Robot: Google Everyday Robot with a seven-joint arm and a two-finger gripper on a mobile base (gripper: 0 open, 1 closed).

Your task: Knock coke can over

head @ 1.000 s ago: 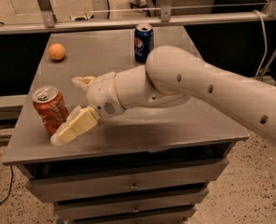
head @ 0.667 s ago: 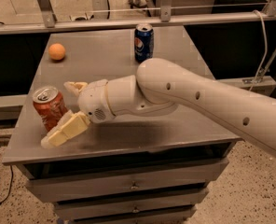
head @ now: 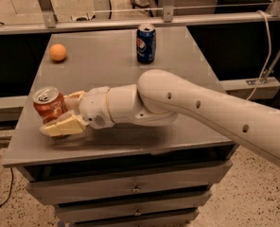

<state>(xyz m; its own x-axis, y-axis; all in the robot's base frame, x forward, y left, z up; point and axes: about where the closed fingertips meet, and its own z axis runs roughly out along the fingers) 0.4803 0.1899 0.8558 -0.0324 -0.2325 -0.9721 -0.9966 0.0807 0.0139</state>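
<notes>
The coke can (head: 48, 104), reddish-orange with a silver top, stands upright near the front left corner of the grey table (head: 107, 65). My gripper (head: 58, 112) is at the can, reaching in from the right. Its jaws are open and straddle the can. The near finger (head: 64, 126) lies across the front of the can's base and hides it. The far finger (head: 74, 98) sits against the can's right rear side. I cannot tell how firmly they press on it.
A dark blue Pepsi can (head: 145, 43) stands at the back middle of the table. A small orange fruit (head: 57, 52) lies at the back left. My arm (head: 187, 103) crosses the right half of the table. Drawers sit below the front edge.
My gripper has moved left towards the can, and the near finger has swung in front of the can's base. The can still stands upright in the same spot.
</notes>
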